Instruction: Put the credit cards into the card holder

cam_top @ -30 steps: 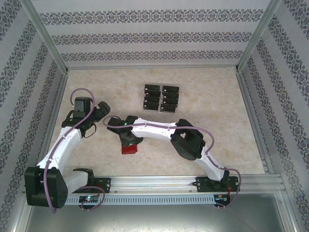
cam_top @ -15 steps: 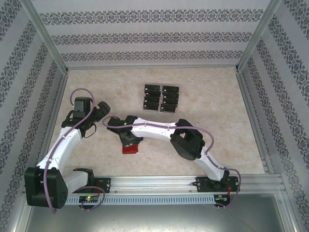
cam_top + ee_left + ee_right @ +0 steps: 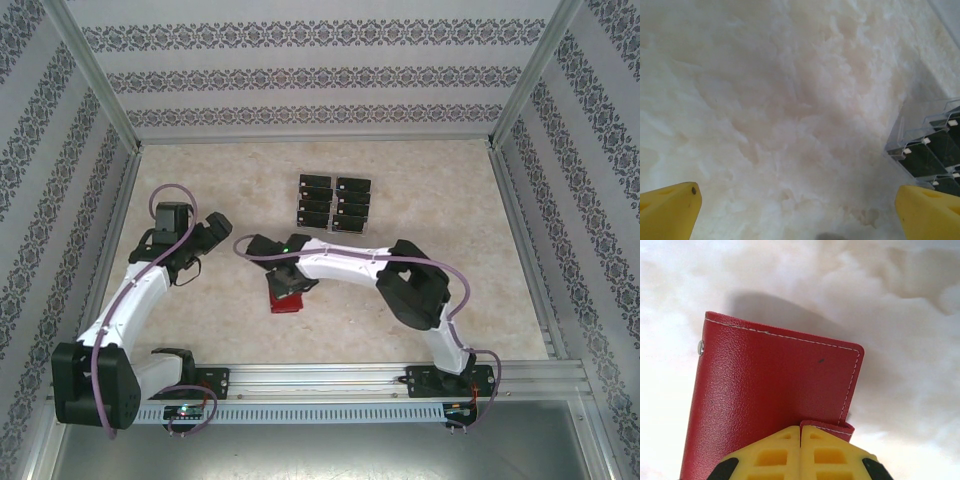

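The red card holder lies a little left of the table's middle, and it covers the middle of the right wrist view. My right gripper is over it. Its yellow fingertips are pressed together at the holder's right edge, pinching the small red tab. A shadow shows beyond the holder's far edge. The black credit cards stand in two columns further back, and some show at the right edge of the left wrist view. My left gripper hangs open over bare table, left of the holder.
A clear plastic rack holds the cards. Patterned walls and metal frame posts enclose the marbled table on three sides. The arms' mounting rail runs along the near edge.
My right gripper's jaws closed on the card holder's tab. The right arm then shifted right and slightly back, and the holder moved with it. The left arm stayed put.
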Robot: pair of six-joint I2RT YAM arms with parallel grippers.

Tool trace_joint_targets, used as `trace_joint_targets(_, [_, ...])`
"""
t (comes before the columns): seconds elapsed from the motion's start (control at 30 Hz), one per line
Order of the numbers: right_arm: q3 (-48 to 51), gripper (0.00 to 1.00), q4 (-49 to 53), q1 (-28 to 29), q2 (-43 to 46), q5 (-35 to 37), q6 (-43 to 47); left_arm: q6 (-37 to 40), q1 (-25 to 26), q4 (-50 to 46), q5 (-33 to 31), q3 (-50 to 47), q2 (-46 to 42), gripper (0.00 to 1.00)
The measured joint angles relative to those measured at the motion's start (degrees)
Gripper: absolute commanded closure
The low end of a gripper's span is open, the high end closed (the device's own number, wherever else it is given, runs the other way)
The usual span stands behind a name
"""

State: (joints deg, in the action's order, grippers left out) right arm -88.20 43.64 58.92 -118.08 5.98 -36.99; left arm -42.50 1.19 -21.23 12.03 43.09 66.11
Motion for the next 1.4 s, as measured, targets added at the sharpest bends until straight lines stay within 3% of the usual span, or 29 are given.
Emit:
trace_joint_targets(0.13, [6.0, 1.00, -4.5, -2.9, 3.4, -0.9, 2.1, 0.4, 2.2, 0.0, 2.2, -0.3, 5.0, 0.00])
trace_joint_targets(0.33, [12.5, 1.00, -10.6, -4.6, 7.6, -2.5, 3.6, 0.7, 11.2, 0.1, 3.2, -0.3, 10.8, 0.00])
trace_joint_targets(0.67, [18.5, 1.00, -18.5, -6.6, 10.4, -7.4, 3.9, 0.2, 24.6, 0.3, -0.6, -0.5, 14.1, 0.00])
trace_joint_targets(1.2, [23.7, 1.00, -25.9, -9.0, 12.7, -12.8, 1.4, -1.7, 29.3, 1.0, -7.4, -0.9, 19.8, 0.00])
trace_joint_targets(1.4, [31.7, 1.00, -31.8, -11.8, 18.3, -15.8, -1.5, -2.6, 30.0, 0.6, -8.9, -0.6, 20.4, 0.00])
